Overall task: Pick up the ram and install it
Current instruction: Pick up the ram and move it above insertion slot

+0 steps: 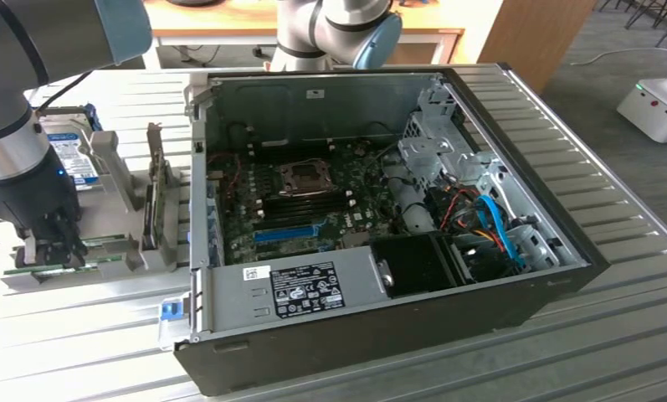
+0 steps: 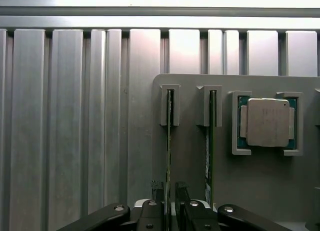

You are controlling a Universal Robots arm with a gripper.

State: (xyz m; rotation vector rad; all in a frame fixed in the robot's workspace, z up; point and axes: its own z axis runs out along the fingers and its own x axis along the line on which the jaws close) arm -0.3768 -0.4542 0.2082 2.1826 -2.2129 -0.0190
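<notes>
Two thin green ram sticks stand on edge in slots of a grey holder. My gripper straddles one ram, with a dark finger on each side of it and a small gap showing at each pad, so the jaws are open around it. The other ram stands one slot over, untouched. In the exterior view my gripper is lowered onto the holder at the exterior view's left, beside the open computer case.
A processor chip sits in a pocket of the holder beside the sticks. A silver hard drive with a blue label stands upright behind the gripper. The motherboard with a blue slot lies inside the case. The table is ribbed metal.
</notes>
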